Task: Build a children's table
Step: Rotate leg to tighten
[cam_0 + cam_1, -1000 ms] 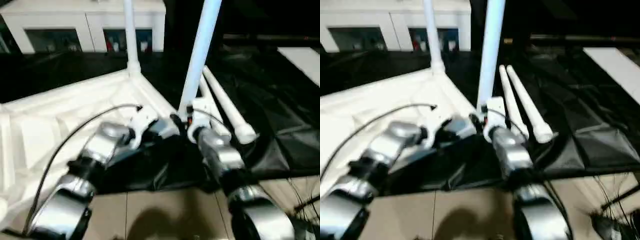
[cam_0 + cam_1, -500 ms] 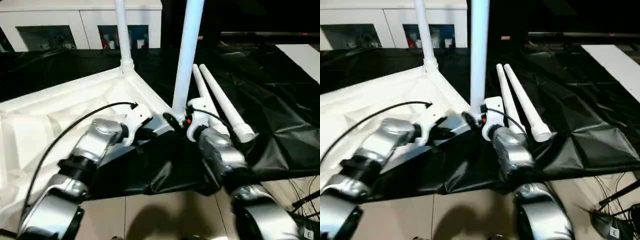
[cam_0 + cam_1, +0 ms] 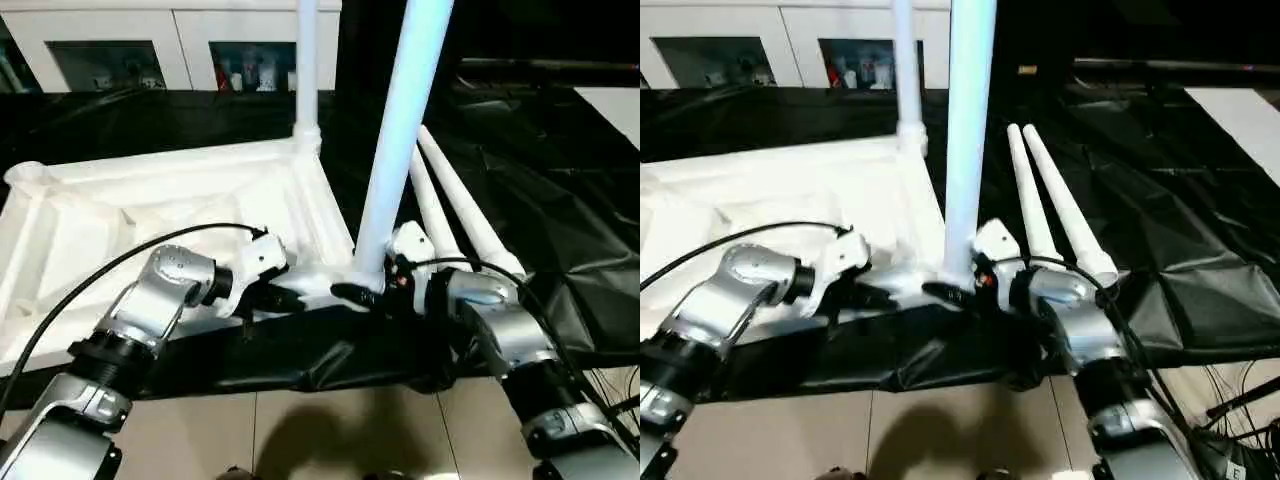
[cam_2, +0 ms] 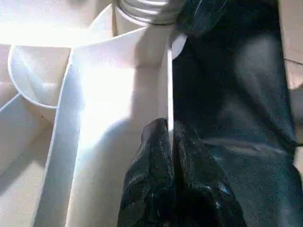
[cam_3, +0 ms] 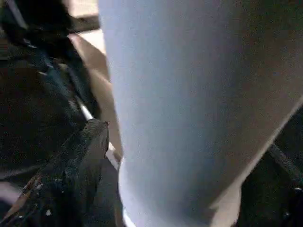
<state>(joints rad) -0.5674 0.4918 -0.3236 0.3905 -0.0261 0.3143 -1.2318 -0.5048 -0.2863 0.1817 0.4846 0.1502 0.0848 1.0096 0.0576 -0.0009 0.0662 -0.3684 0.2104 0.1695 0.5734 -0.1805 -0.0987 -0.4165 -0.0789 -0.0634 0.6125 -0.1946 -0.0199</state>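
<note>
A: Tabletop (image 3: pixel 150 215), white plastic, lies ribbed underside up on a black sheet (image 3: pixel 560 230) over a tiled floor (image 3: pixel 330 440). What grips its near edge?

B: The left gripper (image 4: pixel 169 127), fingers pressed together, pinches the thin near rim of the tabletop just left of the near right corner socket (image 4: pixel 147 12).

A: And at that corner?

B: A white tubular leg (image 3: pixel 400 140) stands upright in the socket. The right gripper (image 3: pixel 355 293) sits at its base from the right, one black finger (image 5: pixel 71 175) beside the tube; its jaws are spread wide around the leg, and whether they press it cannot be told.

A: Farther back?

B: Two loose legs (image 3: pixel 1055 200) lie side by side on the sheet, right of the tabletop, touching. A second upright leg (image 3: pixel 306 70) stands in the far right corner socket. Beyond, a white glass-door cabinet (image 3: pixel 130 45) holds small items.
</note>
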